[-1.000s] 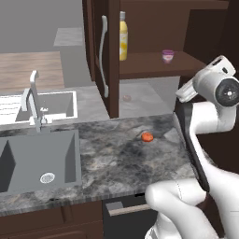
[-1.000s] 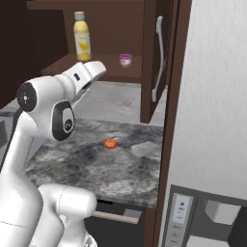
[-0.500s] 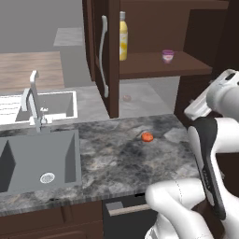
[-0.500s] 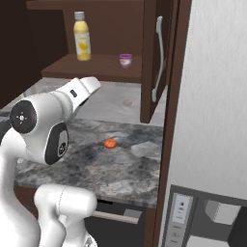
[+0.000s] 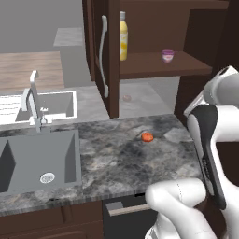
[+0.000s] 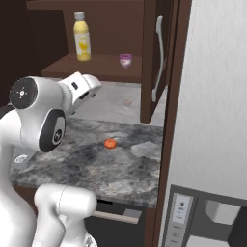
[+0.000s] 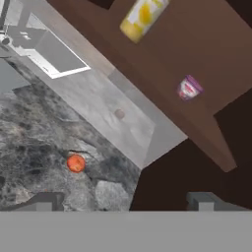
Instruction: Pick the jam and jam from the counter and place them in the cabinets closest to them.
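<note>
About midway back on the shelf point(image 5: 154, 70) stands jam point(image 5: 167, 56).

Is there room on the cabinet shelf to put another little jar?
Yes. The brown shelf is bare between the yellow bottle at its left and the pinkish-purple jam near its right. Down on the counter, only the orange-red fruit sits mid-way; the sink takes the left end.

base views: behind arm, left/right | hand view: tilted | shared: counter point(image 5: 126, 154)
</note>
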